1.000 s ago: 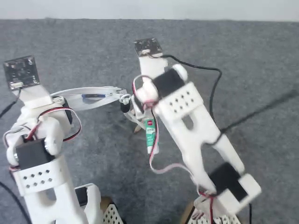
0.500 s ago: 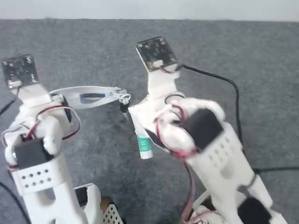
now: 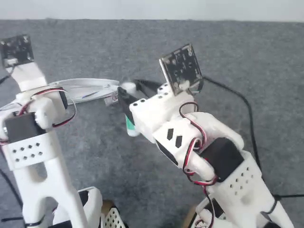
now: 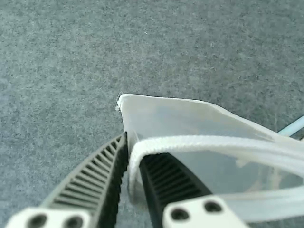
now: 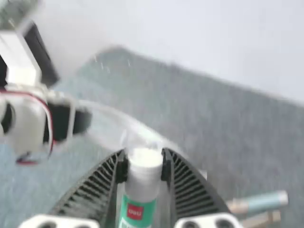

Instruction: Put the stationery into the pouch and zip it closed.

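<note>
The clear pouch (image 3: 88,89) with a white zipper band hangs off the grey mat, and my left gripper (image 4: 133,156) is shut on one end of it (image 4: 190,142). A blue pen (image 3: 83,96) shows through the pouch's wall. My right gripper (image 3: 127,97) is shut on a white glue stick with a green label (image 3: 129,126). It holds the stick just below its cap (image 5: 142,164), and the cap end lies close to the pouch's zipper-pull end (image 3: 111,99). From the right wrist, the pouch (image 5: 118,126) lies just beyond the cap.
Grey mat (image 3: 247,61) covers the table. A light blue tube and a wooden stick (image 5: 259,204) lie on the mat beside the right gripper. The left arm's body (image 5: 28,118) stands close to the pouch. The two arms' bases (image 3: 109,213) sit at the near edge.
The right arm has lifted the glue stick off the mat and swung it up to the pouch's zipper end. The left arm has shifted the pouch slightly.
</note>
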`<action>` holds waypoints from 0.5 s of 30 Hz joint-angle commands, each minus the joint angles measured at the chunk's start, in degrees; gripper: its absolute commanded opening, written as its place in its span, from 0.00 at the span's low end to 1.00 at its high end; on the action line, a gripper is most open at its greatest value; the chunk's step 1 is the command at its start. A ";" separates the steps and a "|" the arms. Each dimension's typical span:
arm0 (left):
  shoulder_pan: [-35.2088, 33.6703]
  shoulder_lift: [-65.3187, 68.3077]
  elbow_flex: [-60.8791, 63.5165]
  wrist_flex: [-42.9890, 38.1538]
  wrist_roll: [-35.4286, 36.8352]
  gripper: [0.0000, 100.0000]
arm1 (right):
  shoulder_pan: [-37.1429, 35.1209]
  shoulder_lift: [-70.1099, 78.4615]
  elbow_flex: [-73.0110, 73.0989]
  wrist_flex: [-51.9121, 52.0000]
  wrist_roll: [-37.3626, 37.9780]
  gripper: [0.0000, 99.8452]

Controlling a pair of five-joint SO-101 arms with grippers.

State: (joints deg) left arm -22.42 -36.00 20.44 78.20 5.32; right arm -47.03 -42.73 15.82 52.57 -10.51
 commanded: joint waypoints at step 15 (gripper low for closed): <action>0.26 1.23 -2.07 0.26 -0.09 0.01 | -5.67 -2.51 25.49 -57.98 8.00 0.01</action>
State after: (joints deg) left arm -22.42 -35.91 20.44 78.20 5.32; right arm -51.34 -43.25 41.41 1.14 -3.91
